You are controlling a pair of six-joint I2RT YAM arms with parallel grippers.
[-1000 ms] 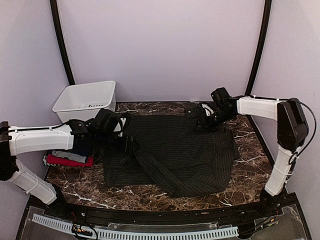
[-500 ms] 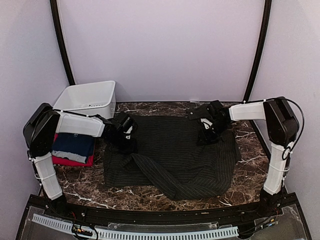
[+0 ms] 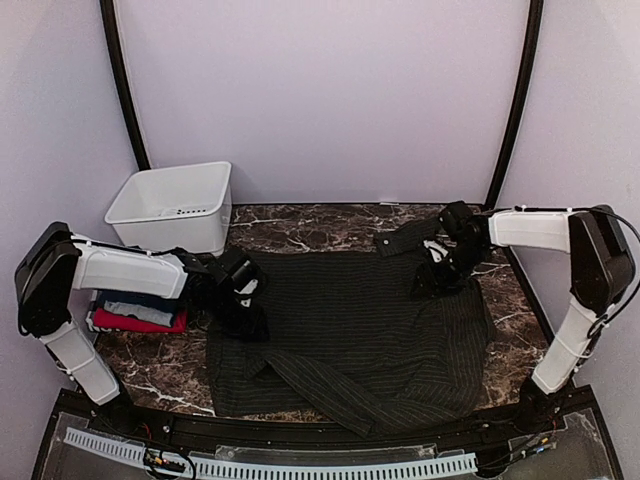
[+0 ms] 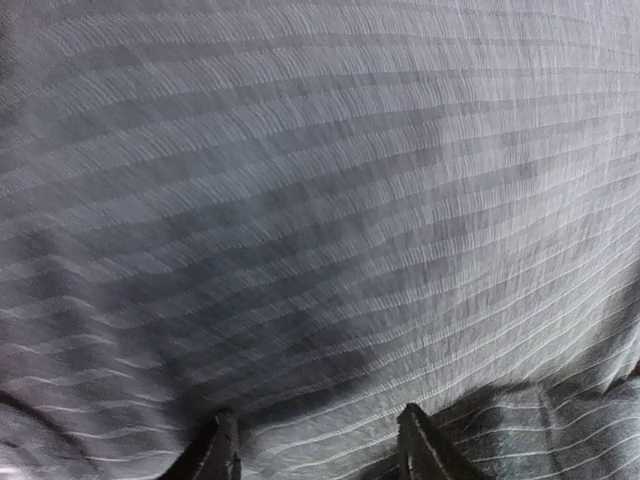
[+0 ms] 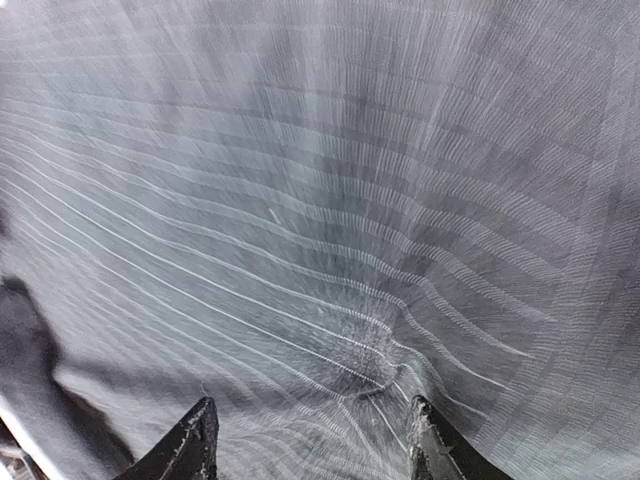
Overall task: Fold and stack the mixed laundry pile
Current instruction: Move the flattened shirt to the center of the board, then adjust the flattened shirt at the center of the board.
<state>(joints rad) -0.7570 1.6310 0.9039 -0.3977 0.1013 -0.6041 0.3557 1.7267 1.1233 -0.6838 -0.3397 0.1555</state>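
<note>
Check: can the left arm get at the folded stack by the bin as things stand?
Probably yes. The stack lies uncovered on that arm's side, close to the left pincer, which rests open on the shirt; nothing stands between them.

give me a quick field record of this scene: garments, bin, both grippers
surface: marble table
spread garment: charcoal pinstriped shirt, laid out flat, one sleeve lying diagonally across its near part
folded stack: navy on top, red at the bottom, left of the shirt
container: white plastic bin, far left corner
left gripper: fingers apart, low over the shirt's left edge
right gripper: fingers apart, over the shirt's far right part
</note>
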